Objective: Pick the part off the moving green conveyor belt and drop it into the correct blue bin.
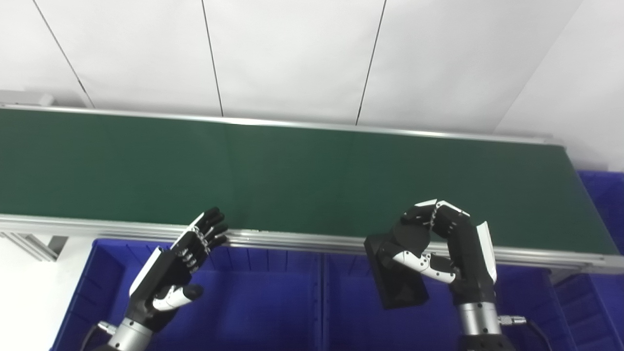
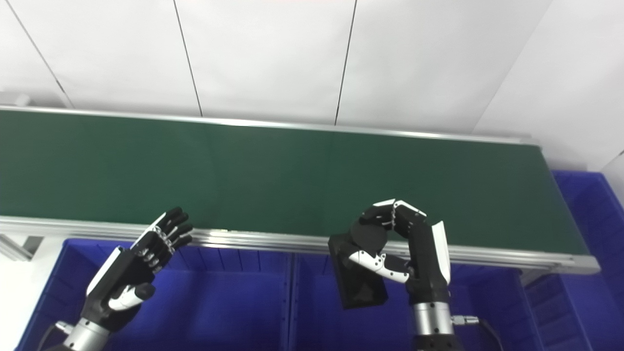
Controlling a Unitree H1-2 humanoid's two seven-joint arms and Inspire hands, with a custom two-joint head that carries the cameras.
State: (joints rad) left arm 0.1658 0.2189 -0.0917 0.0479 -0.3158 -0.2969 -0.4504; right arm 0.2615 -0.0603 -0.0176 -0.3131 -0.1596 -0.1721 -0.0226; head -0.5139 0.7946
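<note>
The green conveyor belt runs across the view with nothing lying on it. My right hand is shut on a flat black rectangular part, held tilted above the right-hand blue bin just in front of the belt's near rail. Fingers curl over the part's top and the thumb crosses its face. My left hand is open with fingers straight, hovering over the left blue bin and holding nothing.
A silver rail edges the belt's near side. Two blue bins sit side by side below it, split by a divider. More blue bins stand at the belt's right end. White wall panels lie behind.
</note>
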